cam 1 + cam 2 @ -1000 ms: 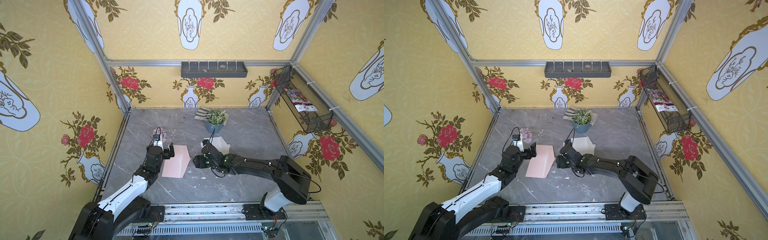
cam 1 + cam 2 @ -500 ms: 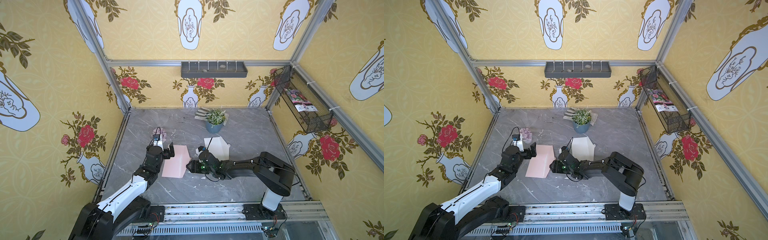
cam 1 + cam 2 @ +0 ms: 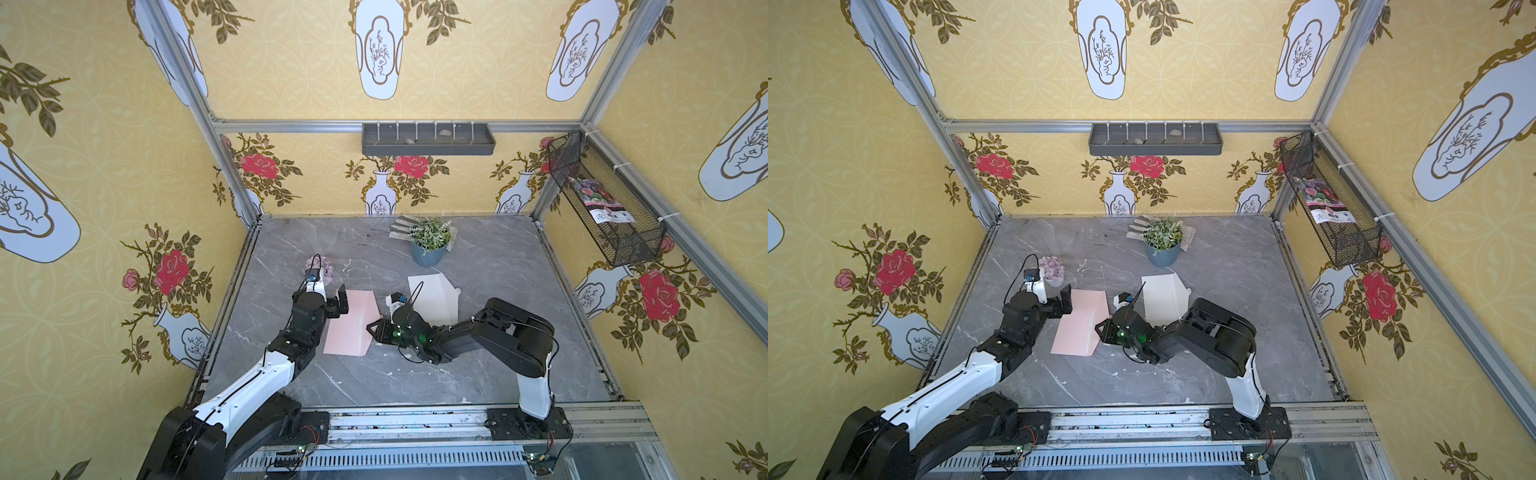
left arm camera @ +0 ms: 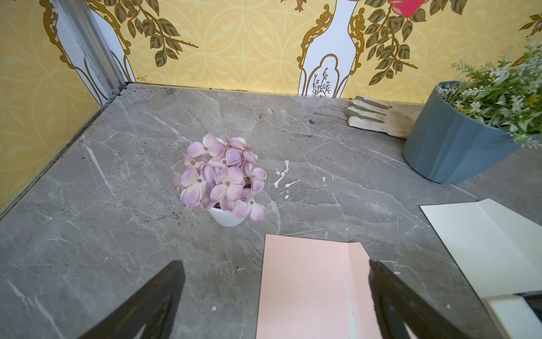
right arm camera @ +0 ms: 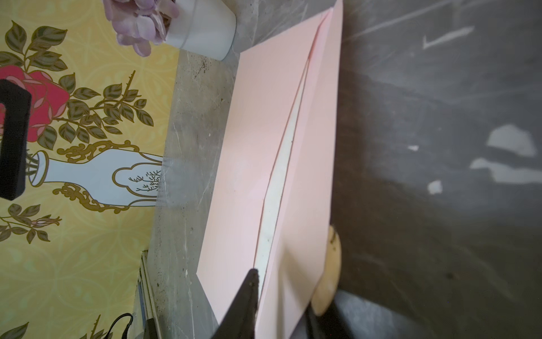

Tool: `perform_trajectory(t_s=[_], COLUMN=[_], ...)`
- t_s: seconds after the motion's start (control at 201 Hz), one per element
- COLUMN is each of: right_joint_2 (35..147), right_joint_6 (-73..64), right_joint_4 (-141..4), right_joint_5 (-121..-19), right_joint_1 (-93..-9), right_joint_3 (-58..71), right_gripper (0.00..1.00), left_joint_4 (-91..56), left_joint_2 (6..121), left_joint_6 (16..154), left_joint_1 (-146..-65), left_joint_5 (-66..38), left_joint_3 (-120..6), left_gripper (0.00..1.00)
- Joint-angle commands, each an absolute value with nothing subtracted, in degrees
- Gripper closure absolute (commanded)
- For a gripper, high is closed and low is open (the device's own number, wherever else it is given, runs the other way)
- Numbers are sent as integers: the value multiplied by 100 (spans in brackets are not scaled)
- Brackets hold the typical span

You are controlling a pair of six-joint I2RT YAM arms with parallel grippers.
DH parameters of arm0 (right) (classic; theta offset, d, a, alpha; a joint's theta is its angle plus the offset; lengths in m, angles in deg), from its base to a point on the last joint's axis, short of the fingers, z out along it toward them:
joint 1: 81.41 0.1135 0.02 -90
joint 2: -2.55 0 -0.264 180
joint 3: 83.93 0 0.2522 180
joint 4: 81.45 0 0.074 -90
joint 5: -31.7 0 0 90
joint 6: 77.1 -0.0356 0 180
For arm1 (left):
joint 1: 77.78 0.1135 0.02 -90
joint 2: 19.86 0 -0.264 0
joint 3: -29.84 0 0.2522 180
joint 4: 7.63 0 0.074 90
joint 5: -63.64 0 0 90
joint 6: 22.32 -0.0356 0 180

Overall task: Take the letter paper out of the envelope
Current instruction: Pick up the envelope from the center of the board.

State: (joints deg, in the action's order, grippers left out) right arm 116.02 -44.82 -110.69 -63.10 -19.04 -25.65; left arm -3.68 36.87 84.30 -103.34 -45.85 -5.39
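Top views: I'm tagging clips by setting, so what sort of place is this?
Probably a robot test cell dressed as a home, not a real room: bare aluminium frame, floral wallpaper panels fixed to it, and a marble-look tabletop.

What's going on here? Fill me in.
The right gripper pinches the open flap of the pink envelope, which lies on the marble table. White letter paper shows inside the opening, not yet pulled out. The left gripper hovers open over the envelope's other end.
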Motion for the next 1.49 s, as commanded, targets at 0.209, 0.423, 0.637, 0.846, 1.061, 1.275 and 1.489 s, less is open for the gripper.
perform_trajectory(t_s=[0.209,0.423,0.637,0.846,1.061,1.275,1.489], right_joint_2=[11357,9734,7911,6471,5997,6018,5971], right_joint_6=[-4698,-3632,-2277,-2203,-2243,-2086,-1752], right_joint_4=[-11752,-10168,-6484,-5901,-5655,-5637,-5810], right_joint_5=[-6139,-7194,-6553,-6560,-6697,-6605,-6559], right_joint_1=[-1943,-2633,-2683,-2683,-2635,-2413,-2363], right_joint_3=[-2978,-2969,-2079,-2386,-2443,-2202,-2298], right_gripper=[100,100,100,100,100,100,100], left_joint_4=[-294,38,1112,2098,2526,2964,3569], left_joint_2=[3596,3535,3393,3498,3395,3991,4566], left_joint_6=[8367,8360,8418,8644,8698,8992,9275], left_joint_1=[-10331,-10335,-10335,-10335,-10327,-10142,-9931], left_joint_5=[-4692,-4363,-3415,-2856,-2019,-632,453], left_joint_3=[-459,-321,124,447,573,360,212], left_gripper=[1,1,1,1,1,1,1])
